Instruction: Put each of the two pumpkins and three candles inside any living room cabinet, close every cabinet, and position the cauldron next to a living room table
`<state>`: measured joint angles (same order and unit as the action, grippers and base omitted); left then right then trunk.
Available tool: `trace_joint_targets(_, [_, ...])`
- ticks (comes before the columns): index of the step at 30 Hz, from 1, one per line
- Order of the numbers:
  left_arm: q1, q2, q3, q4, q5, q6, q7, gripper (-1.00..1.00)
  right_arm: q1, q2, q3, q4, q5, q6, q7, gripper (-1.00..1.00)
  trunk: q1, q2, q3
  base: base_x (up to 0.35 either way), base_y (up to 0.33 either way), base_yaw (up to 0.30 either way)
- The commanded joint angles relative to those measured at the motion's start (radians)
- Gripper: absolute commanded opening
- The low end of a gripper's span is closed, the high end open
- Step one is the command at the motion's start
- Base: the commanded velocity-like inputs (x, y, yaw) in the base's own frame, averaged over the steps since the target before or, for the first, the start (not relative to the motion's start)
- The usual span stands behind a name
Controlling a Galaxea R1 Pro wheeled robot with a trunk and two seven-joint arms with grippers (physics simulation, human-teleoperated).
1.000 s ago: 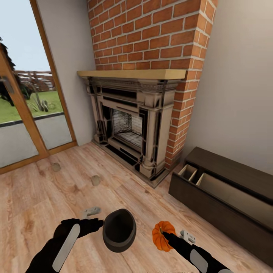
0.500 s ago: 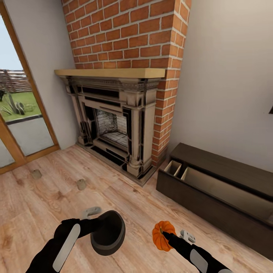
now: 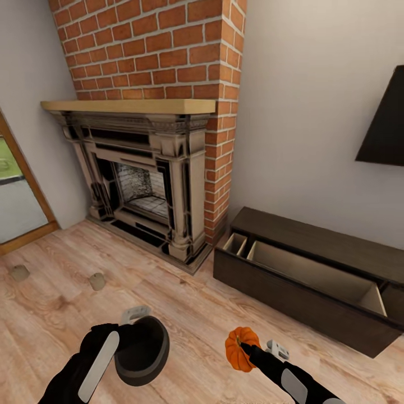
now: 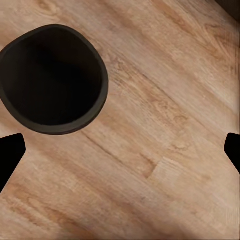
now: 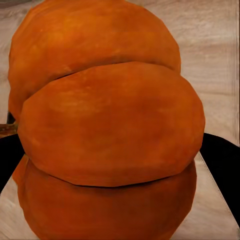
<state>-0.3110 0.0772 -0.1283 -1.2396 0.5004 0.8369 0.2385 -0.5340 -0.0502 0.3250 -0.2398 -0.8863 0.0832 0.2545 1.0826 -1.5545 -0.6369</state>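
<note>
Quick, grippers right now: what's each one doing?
Left gripper: open, holding nothing; the cauldron sits on the floor beside it.
Right gripper: shut on a pumpkin.

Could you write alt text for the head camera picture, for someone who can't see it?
The robot's right tool holds an orange pumpkin above a wooden floor, facing a low dark cabinet with an open drawer. A black cauldron sits by the left tool; two candles lie near a brick fireplace.

Bright, even, nearly shadowless simulator light; wrist views soft, head view wide-angle-stretched.
</note>
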Motion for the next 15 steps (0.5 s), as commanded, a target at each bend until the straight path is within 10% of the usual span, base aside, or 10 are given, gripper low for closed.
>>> trace_joint_targets(1, [0.0, 0.001, -0.002, -0.001, 0.011, 0.002, 0.01, 1.0, -0.001, 0.0, 0.002, -0.001, -0.009, 0.004, 0.002, -1.0, 0.0, -0.001, -0.001, 0.0, 0.0, -0.265])
trace_joint_targets(15, [0.0, 0.0, -0.003, -0.001, 0.011, 0.002, 0.01, 1.0, -0.001, 0.0, 0.002, 0.0, -0.008, 0.004, 0.002, -1.0, 0.0, -0.001, -0.008, 0.0, 0.0, -0.265])
